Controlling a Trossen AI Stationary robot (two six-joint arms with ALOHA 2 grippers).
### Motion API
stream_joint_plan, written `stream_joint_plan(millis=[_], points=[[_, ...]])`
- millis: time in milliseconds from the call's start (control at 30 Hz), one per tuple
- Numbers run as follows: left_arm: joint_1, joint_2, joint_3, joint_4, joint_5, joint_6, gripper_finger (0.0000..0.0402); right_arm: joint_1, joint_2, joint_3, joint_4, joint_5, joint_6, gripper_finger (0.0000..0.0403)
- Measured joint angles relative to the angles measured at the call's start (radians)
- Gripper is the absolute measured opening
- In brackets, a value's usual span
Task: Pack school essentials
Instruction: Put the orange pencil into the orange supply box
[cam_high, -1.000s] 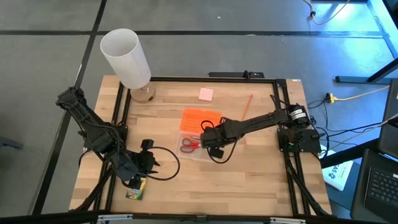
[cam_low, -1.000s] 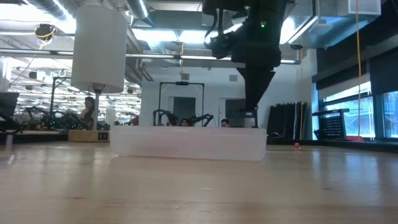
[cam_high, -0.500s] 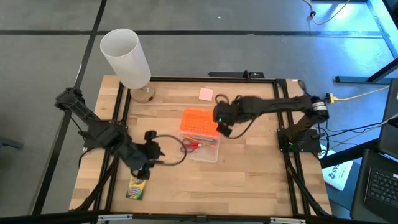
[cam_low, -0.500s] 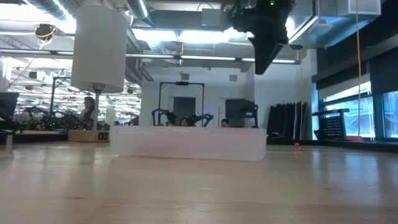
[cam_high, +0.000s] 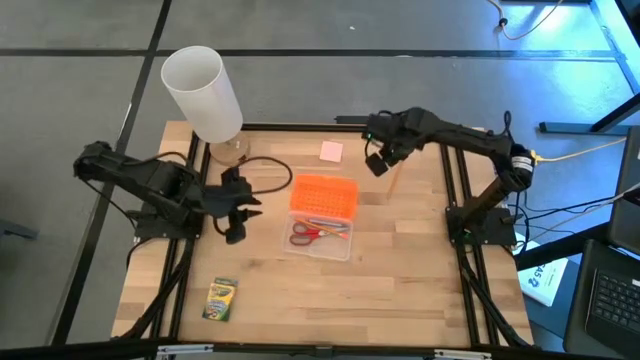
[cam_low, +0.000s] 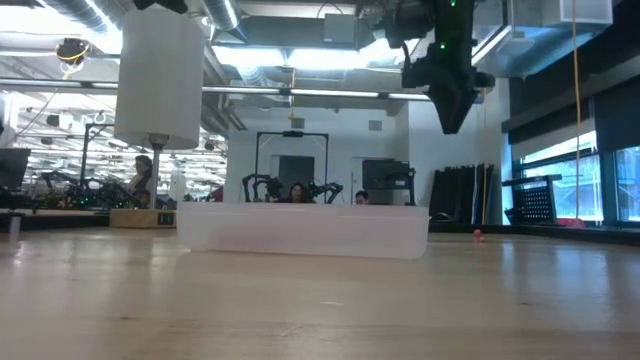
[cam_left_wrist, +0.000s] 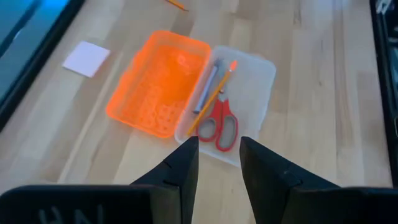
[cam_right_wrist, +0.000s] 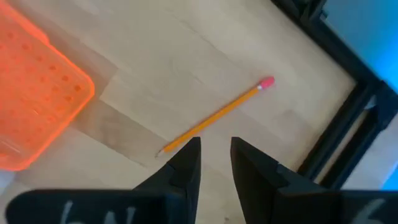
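A clear box (cam_high: 322, 238) lies mid-table and holds the red-handled scissors (cam_left_wrist: 220, 123), a pencil (cam_left_wrist: 210, 99) and a grey pen (cam_left_wrist: 206, 88). Its orange lid (cam_high: 323, 196) rests beside it on the far side. An orange pencil (cam_right_wrist: 214, 116) lies flat near the far right, with my right gripper (cam_right_wrist: 215, 158) open and empty high above it. The pink sticky note (cam_high: 331, 151) lies near the far edge. The crayon box (cam_high: 220, 298) lies flat at the near left. My left gripper (cam_left_wrist: 218, 155) hangs open and empty left of the clear box, pointing slantwise down toward it.
A tall white cylinder (cam_high: 203, 92) stands on a small base at the far left corner. A black frame (cam_high: 452, 180) runs along the table's edges. Bare wood lies near the table's front edge, right of the crayon box. People and desks show in the room beyond.
My left gripper has risen from above the crayon box and swung toward the far edge, to the left of the clear box; the crayon box stays where it lay. My right gripper has lifted from over the clear box and swung toward the far right, rolling, to above the orange pencil.
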Motion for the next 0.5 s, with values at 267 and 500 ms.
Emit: stream_joint_plan(millis=[267, 500], points=[[0.035, -0.008, 0.0, 0.001, 0.003, 0.051, 0.011, -0.207, 0.0, 0.0, 0.01, -0.174, 0.112, 0.009], [0.034, -0.005, 0.0, 0.001, 0.002, 0.051, 0.011, -0.337, 0.015, 0.0, 0.055, -0.183, 0.123, 0.009]])
